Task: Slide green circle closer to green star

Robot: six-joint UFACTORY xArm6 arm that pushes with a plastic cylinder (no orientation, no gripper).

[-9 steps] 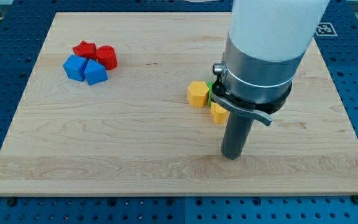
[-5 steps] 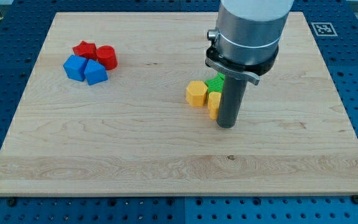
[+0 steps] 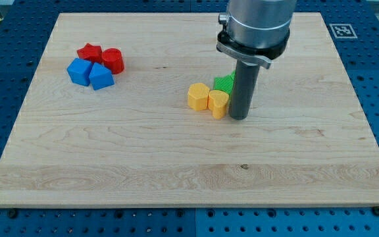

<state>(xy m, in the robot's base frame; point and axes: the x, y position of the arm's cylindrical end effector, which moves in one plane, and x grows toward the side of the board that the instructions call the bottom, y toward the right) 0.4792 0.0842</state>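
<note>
- My tip (image 3: pixel 238 118) is seen pressed against the right side of a yellow block (image 3: pixel 218 103), which in turn touches a second yellow block (image 3: pixel 198 96) on its left.
- The tool is a bare rod with nothing to clench or release; nothing is held, blocks are only pushed.
- A green block (image 3: pixel 224 82) is partly shown just above the yellow pair and mostly hidden behind the rod; whether it is the circle or the star cannot be told, and the other green piece is not visible.
- A red pair (image 3: pixel 101 57) and a blue pair (image 3: pixel 89 73) are set well apart at the table's (image 3: pixel 110 164) upper left.
- Risk is judged as follows: the yellow blocks may be shoved instead of the green circle, since contact is on them.
- The green pieces may be separated or knocked unseen, because the rod blocks the view.
</note>
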